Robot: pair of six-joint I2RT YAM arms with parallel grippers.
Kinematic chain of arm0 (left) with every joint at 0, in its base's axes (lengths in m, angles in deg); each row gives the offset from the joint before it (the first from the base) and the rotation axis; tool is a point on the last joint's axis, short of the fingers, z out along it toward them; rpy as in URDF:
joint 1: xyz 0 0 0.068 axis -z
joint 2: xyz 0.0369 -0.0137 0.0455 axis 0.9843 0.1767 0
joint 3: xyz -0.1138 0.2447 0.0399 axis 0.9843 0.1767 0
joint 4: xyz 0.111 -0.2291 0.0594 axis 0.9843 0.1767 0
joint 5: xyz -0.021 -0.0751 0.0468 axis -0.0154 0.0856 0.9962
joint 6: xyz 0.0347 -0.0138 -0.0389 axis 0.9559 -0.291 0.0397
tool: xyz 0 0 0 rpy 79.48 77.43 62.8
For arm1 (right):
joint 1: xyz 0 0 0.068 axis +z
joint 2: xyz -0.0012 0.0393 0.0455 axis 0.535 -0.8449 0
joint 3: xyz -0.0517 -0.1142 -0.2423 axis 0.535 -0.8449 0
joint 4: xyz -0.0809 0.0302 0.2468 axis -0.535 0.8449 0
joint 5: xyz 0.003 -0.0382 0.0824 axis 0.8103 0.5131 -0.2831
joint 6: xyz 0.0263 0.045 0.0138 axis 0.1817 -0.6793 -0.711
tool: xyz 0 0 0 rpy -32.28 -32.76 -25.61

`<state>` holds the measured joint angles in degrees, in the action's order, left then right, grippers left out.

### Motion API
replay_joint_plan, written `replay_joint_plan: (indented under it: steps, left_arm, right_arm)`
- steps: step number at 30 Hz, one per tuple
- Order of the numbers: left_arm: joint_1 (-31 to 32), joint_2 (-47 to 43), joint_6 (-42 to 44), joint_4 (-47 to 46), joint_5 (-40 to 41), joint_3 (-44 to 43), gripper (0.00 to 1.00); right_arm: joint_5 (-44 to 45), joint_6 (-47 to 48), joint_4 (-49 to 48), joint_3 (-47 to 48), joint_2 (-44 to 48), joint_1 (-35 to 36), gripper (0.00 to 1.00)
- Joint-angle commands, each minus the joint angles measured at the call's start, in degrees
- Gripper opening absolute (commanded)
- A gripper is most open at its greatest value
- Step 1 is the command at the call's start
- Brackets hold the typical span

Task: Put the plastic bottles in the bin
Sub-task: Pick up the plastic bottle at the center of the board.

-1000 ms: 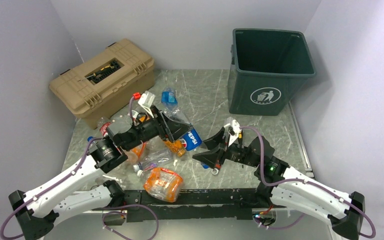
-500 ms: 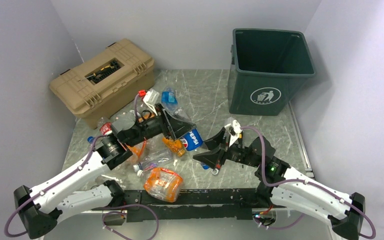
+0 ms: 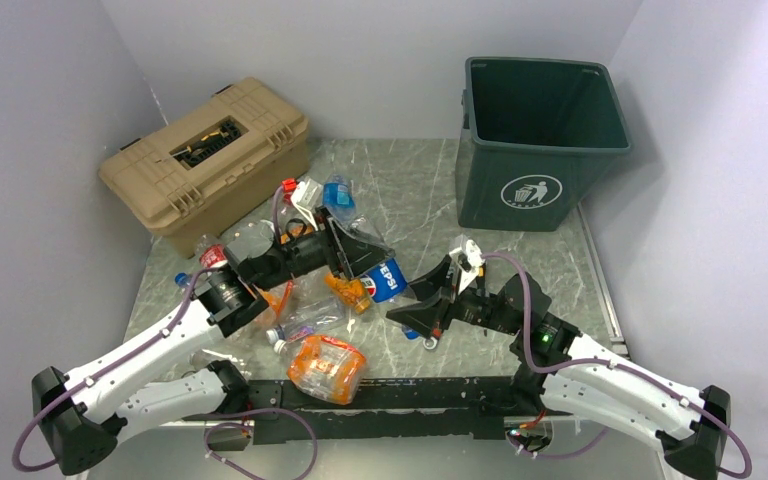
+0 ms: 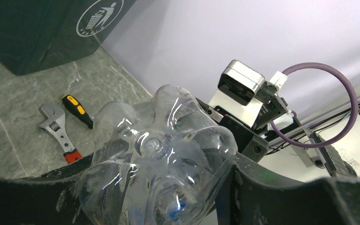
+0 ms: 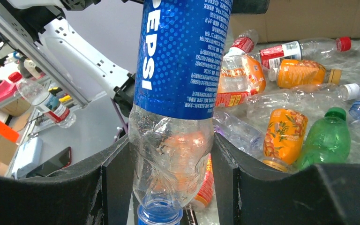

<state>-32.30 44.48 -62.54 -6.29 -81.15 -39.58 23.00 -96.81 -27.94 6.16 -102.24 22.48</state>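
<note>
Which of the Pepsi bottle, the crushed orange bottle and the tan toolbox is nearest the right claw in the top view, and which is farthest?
From the right claw:
1. Pepsi bottle, between its fingers.
2. Crushed orange bottle, to its left, toward the near edge.
3. Tan toolbox, far left at the back.

Pale lilac walls (image 3: 360, 60), grey marbled tabletop (image 3: 412, 188).
</note>
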Motion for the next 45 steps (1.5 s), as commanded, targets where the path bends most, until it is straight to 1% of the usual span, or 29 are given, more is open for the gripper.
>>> replay_joint_plan:
  steps: [1, 2, 4, 5, 6, 8, 9, 10, 14, 21, 24, 28, 32, 34, 37, 39, 42, 45]
  left_arm:
    - [0.46, 0.40, -0.74, -3.96, -4.07, -0.14, 0.37]
    - [0.46, 0.30, -0.66, -4.03, -4.02, -0.13, 0.36]
    - [0.41, -0.09, -0.29, -4.11, -3.49, -0.05, 0.32]
    - [0.45, -0.48, -0.16, -4.25, -2.94, 0.02, 0.28]
    - [0.42, -0.84, -0.02, -4.45, -2.40, 0.11, 0.23]
    - [0.43, -1.84, 0.12, -4.42, -0.28, 0.13, 0.07]
    - [0.43, -2.52, 0.05, -4.28, 0.79, 0.13, 0.00]
    - [0.46, -3.14, 0.19, -4.23, 1.84, 0.13, 0.00]
    - [0.42, -6.07, 0.91, -4.45, 6.03, 0.54, 0.00]
    - [0.45, -12.84, 2.98, -3.07, 18.00, 0.23, 0.00]
    - [0.41, -15.50, 3.05, -4.15, 23.07, 0.45, 0.00]
    - [0.40, -17.37, 1.74, -8.58, 29.64, 2.24, 0.00]
    - [0.43, -17.97, -2.67, -16.05, 35.63, 5.84, 0.00]
    - [0.40, -17.95, -5.52, -19.22, 37.78, 7.24, 0.00]
    - [0.44, -18.07, -9.79, -22.10, 39.22, 9.20, 0.00]
    - [0.45, -18.02, -12.17, -23.86, 39.67, 10.41, 0.00]
    - [0.43, -17.14, -15.72, -26.14, 39.93, 11.74, 0.00]
    - [0.40, -16.47, -18.51, -30.38, 40.78, 13.91, 0.00]
  right_arm:
    - [-2.57, -0.47, -2.44, 2.16, -0.15, 0.46, 0.46]
    - [-2.43, -0.60, -2.41, 2.29, -0.20, 0.46, 0.51]
    - [-1.54, -1.26, -1.74, 2.77, -0.08, 0.50, 0.67]
    - [-0.93, -1.73, -1.56, 2.95, 0.23, 0.46, 0.73]
    - [-0.07, -2.22, -1.45, 3.04, 0.62, 0.46, 0.78]
    - [1.94, -3.26, -1.57, 3.34, 1.49, 0.52, 0.89]
    - [2.64, -3.71, -1.72, 3.62, 1.80, 0.46, 0.97]
    - [3.43, -4.08, -1.74, 4.05, 1.93, 0.46, 0.99]
    - [6.43, -5.18, -1.35, 6.96, 1.71, 0.46, 1.00]
    - [16.04, -5.06, 1.40, 12.96, 2.93, 0.46, 1.00]
    - [18.29, -4.59, -0.53, 13.26, 3.25, 0.45, 1.00]
    - [19.09, -4.86, -8.42, 9.60, 3.53, 0.46, 1.00]
    - [19.07, -3.23, -17.19, 6.59, 2.22, 0.46, 0.98]
    - [20.94, -2.55, -21.92, 5.52, 0.68, 0.45, 0.97]
    - [22.31, -2.41, -30.98, 4.56, -2.95, 0.46, 0.93]
    - [21.00, -3.07, -36.22, 4.72, -6.14, 0.46, 0.90]
    - [19.64, -5.11, -44.57, 4.46, -11.13, 0.52, 0.84]
    - [21.01, -7.73, -54.54, 2.81, -14.84, 0.54, 0.79]
